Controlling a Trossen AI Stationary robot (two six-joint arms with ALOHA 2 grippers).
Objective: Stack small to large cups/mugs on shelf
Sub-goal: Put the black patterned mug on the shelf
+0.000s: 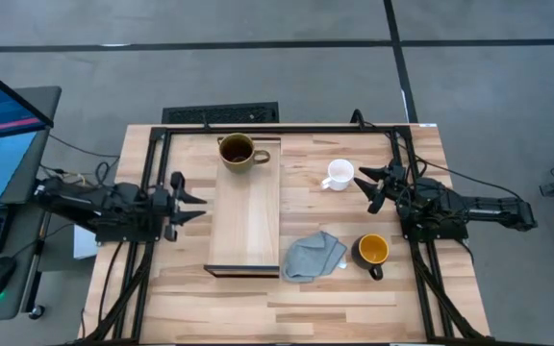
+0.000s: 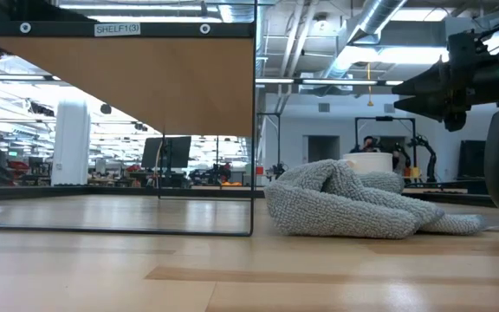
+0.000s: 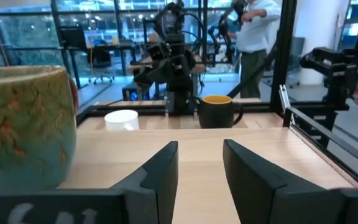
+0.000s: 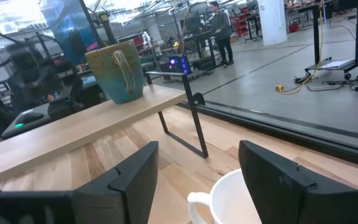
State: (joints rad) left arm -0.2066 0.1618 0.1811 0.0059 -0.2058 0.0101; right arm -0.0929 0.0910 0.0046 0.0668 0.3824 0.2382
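Observation:
The brown-olive mug (image 1: 239,151) stands upright on the far end of the pale wood shelf (image 1: 246,216); it also shows in the left wrist view (image 3: 23,127) and the right wrist view (image 4: 115,71). The small white mug (image 1: 339,175) stands on the tabletop right of the shelf. The black mug with yellow-orange inside (image 1: 372,252) stands nearer the front, beside the grey cloth (image 1: 313,256). My left gripper (image 1: 192,200) is open and empty at the shelf's left edge. My right gripper (image 1: 371,189) is open, just right of the white mug (image 4: 238,199).
The grey cloth (image 2: 353,204) lies crumpled on the tabletop between the shelf's near end and the black mug. A black frame (image 1: 287,129) borders the table. A person (image 3: 257,31) stands in the room beyond the table.

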